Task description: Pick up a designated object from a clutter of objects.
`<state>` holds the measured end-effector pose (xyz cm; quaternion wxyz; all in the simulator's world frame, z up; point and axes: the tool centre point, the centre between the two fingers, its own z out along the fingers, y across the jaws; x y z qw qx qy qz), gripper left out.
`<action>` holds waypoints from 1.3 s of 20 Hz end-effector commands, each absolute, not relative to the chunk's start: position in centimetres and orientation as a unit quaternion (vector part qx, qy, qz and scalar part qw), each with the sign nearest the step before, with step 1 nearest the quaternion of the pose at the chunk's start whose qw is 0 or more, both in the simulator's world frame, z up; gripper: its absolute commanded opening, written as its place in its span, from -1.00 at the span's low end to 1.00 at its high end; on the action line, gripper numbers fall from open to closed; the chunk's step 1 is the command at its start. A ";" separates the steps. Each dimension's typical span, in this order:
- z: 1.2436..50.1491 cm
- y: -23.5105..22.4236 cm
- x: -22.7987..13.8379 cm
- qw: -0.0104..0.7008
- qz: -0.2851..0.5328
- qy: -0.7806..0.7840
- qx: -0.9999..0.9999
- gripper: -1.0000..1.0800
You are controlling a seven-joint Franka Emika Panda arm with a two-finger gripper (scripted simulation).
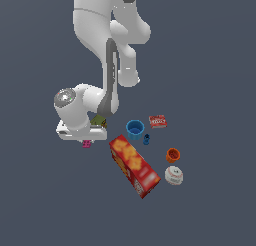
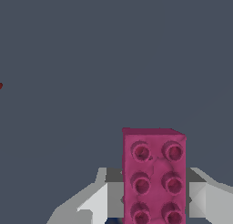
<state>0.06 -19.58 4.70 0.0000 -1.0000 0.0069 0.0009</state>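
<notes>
The floor [image 1: 40, 200] is plain dark grey. My gripper [image 2: 154, 205] is low over it — the fingers [image 2: 98, 202] sit on both sides of the pink brick [image 2: 154, 177], gripping it, beside the red box [image 1: 134, 166].

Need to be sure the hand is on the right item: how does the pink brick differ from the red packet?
The pink brick is magenta with round studs on top; the red packet is red with a white label and no studs. The brick sits between the fingers of the hand, while the packet lies in the open beyond the blue cup. In the exterior view the brick looks smaller than the packet. Both are small, flat and rectangular.
</notes>
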 end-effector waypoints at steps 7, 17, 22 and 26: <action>9.9 -15.0 -2.4 0.000 0.000 0.006 -1.000 -1.00; 16.8 -9.1 -5.6 -0.001 0.000 0.006 -1.000 -1.00; 20.3 -6.1 -7.2 -0.002 0.001 0.006 -1.000 -1.00; 23.4 -3.6 -8.5 -0.002 0.001 0.006 -1.000 -1.00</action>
